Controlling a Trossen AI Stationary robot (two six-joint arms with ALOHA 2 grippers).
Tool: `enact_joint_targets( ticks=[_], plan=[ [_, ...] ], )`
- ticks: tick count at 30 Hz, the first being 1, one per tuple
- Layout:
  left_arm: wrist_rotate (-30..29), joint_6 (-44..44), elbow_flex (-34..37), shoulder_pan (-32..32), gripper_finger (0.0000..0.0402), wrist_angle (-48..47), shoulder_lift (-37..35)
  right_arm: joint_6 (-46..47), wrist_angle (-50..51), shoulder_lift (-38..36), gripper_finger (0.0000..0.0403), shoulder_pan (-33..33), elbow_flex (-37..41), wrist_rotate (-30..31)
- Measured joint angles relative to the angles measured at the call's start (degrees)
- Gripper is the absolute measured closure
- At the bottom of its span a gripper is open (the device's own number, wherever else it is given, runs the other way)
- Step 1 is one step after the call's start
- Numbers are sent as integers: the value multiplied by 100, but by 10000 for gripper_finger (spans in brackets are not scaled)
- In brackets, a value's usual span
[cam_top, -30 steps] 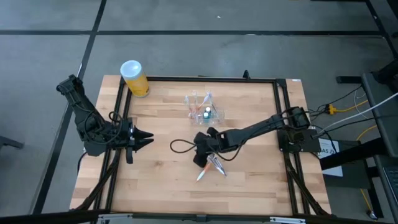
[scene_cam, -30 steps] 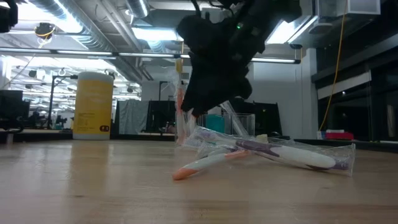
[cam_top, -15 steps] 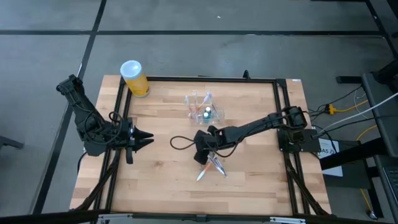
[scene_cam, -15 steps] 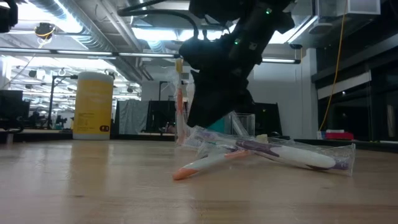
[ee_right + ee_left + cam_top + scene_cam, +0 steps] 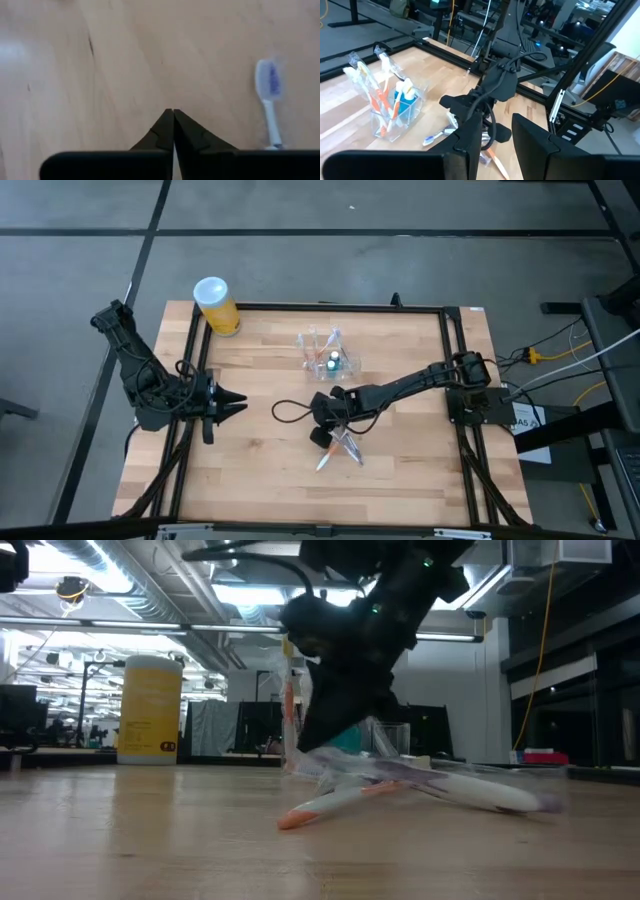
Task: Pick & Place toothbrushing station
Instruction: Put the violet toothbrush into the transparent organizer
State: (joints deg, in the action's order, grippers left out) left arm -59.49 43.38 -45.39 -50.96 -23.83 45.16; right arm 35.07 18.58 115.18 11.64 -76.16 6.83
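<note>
- I see the toothbrushing station (image 5: 326, 355) upright on the far middle of the table (image 5: 400, 470). It is a clear holder of joined compartments.
- In the left wrist view, the station (image 5: 395, 107) holds several wrapped toothbrushes with orange and white handles, standing on end, and a blue item in one compartment.
- The yellow cylinder (image 5: 215, 307) with the white lid stands at the table's far left corner, well apart from the station.
- The right gripper (image 5: 325, 432) is low over loose toothbrushes (image 5: 340, 448) lying near the table's centre. In the right wrist view its fingers (image 5: 165, 131) meet at the tips with nothing between them.
- The left gripper (image 5: 232, 402) waits at the left edge, fingers (image 5: 535, 145) partly apart, holding nothing.
</note>
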Motion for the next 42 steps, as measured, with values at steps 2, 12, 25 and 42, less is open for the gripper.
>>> enact_joint_targets(
  ticks=[2, 12, 25, 42],
  plan=[
    [-10, -20, 2, 2, 300, -2, -2, 102, 21, 0, 395, 2, -105, 111],
    [-190, -64, 0, 6, 300, -17, 0, -318, 1835, -479, 401, 372, -2011, 2298],
    [-370, 11, 1, 6, 300, 4, 0, -896, 2993, -760, 402, -286, -2555, 4081],
    [-382, 100, 1, 6, 300, -39, -2, -1174, 812, -2055, 403, -1216, -512, 4309]
  ],
)
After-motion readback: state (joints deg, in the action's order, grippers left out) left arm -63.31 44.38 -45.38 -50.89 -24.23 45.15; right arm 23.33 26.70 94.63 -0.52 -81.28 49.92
